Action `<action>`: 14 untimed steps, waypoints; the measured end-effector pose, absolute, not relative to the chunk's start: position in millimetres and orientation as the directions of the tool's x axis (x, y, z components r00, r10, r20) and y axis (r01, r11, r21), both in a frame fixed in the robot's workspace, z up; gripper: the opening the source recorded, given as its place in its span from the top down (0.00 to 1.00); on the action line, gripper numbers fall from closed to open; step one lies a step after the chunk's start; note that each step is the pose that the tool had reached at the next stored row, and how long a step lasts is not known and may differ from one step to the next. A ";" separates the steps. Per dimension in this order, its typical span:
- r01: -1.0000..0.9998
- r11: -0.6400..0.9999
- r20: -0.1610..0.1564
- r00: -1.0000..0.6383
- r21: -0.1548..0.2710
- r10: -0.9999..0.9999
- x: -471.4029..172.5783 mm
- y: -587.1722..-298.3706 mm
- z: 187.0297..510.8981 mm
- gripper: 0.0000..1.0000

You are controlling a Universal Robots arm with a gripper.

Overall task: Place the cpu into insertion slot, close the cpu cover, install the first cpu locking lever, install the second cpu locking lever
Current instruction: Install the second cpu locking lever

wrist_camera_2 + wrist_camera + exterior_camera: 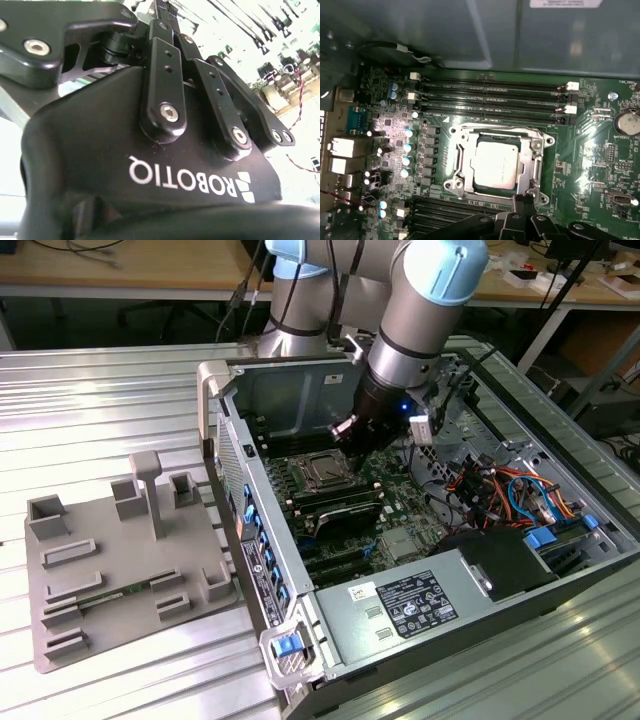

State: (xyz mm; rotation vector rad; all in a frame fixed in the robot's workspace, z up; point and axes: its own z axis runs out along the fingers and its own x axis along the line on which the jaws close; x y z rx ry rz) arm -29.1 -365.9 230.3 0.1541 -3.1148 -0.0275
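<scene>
Hand (345, 430) first: it hangs low inside the open computer case (300, 390), just above the motherboard (400, 505) and right at the edge of the insertion slot (322, 472); whether its fingers are open or closed I cannot tell from where they sit, and nothing shows in its grip. One arm (425, 310) does the work, silver tubes with pale blue joint caps, reaching down steeply from the far side of the case so that the wrist points at the board. One cpu (495, 165) lies flat in the one insertion slot (492, 202), its dull silver top facing up. One cpu cover (464, 165) lies down around it, a thin metal frame whose square cut-out leaves the chip's top showing. In the first wrist view, the black linkage of the hand (520, 225) sits just beside the slot's rim, close to a corner of the frame. Beyond the socket I count four long memory slots (495, 97), side by side. Outside the case, on the ribbed metal table (100, 390), one grey fixture plate (120, 570) with raised blocks sits well apart, toward the exterior view's left.
</scene>
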 end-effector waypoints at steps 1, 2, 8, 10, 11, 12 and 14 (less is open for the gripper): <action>-0.098 0.995 0.022 -0.995 0.019 -0.099 -28.9 -367.6 230.0 0.89; -0.098 0.995 0.022 -0.995 0.018 -0.099 -28.9 -369.9 229.7 0.89; -0.099 0.995 0.022 -0.995 0.019 -0.099 -28.9 -380.6 225.0 0.89; -0.099 0.995 0.022 -0.995 0.019 -0.099 -28.9 -380.4 222.6 0.89; -0.099 0.995 0.022 -0.995 0.019 -0.099 -28.9 -380.3 221.7 0.89; -0.099 0.995 0.022 -0.995 0.019 -0.099 -29.6 -380.3 220.5 0.89; -0.099 0.995 0.022 -0.995 0.019 -0.099 -36.3 -380.4 218.2 0.89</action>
